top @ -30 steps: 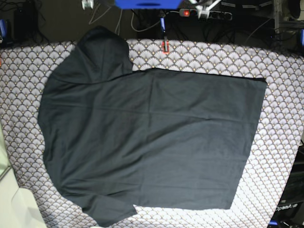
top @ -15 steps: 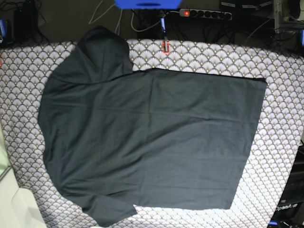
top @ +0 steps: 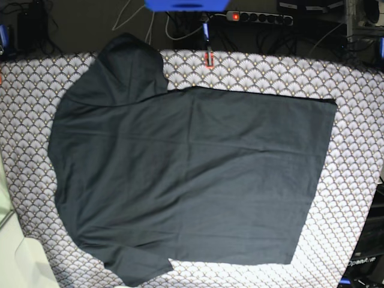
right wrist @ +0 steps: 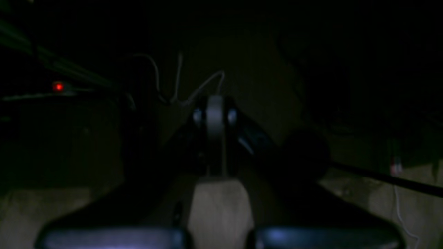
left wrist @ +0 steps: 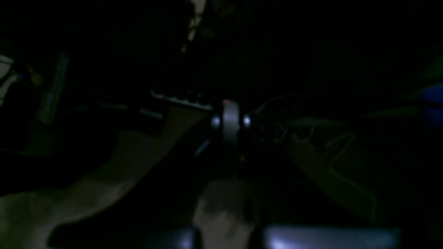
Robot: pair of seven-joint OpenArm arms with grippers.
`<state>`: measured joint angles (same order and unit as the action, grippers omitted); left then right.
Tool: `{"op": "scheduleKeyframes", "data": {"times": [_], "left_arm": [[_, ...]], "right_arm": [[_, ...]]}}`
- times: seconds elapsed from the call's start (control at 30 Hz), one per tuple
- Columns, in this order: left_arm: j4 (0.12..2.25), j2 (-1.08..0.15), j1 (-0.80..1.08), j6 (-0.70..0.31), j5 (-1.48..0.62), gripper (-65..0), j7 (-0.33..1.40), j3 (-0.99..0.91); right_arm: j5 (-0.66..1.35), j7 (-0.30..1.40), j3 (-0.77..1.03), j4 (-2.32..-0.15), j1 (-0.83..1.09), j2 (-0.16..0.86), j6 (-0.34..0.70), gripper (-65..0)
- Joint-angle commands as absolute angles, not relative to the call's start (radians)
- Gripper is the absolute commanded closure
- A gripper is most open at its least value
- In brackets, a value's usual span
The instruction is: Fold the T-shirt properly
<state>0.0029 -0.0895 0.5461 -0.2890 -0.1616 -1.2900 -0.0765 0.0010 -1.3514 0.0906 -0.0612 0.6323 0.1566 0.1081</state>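
Observation:
The black T-shirt (top: pixel 192 174) lies spread flat in the base view, its collar end toward the left and its straight hem at the right. One sleeve (top: pixel 129 63) reaches up to the far edge, the other (top: pixel 135 267) lies at the near edge. Neither arm appears in the base view. In the dim left wrist view my left gripper (left wrist: pixel 231 119) has its fingers pressed together, holding nothing. The dark right wrist view shows my right gripper (right wrist: pixel 215 116) shut in the same way, empty. The shirt is absent from both wrist views.
A white-grey scallop-patterned cloth (top: pixel 354 102) covers the table under the shirt. Behind the table's far edge lie cables, a power strip (top: pixel 258 17) with a red light, and a blue block (top: pixel 186 5). A small red item (top: pixel 209 58) sits at the far edge.
A pale arm part seen at the top edge of the base view a second ago has gone out of view. The shirt has not moved.

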Motion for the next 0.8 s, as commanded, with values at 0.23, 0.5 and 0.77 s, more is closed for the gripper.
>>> {"op": "scheduleKeyframes", "data": {"times": [0.23,0.5,0.77], "left_arm": [[0.044,-0.094,0.625,-0.298,-0.165,0.0,-1.316,-0.12],[0.644,-0.067,0.932,-0.286,-0.166,0.0,-1.303,-0.12],[1.276,-0.068,1.138,-0.286,-0.26,0.0,-0.938,-0.125]], "right_arm": [[0.005,-1.377,0.093,-0.328,0.802,0.162,0.11,0.0],[0.004,-1.196,0.154,-0.98,1.086,0.114,0.114,0.0],[0.005,-0.748,0.157,-1.62,1.227,0.111,0.127,0.0]]}}
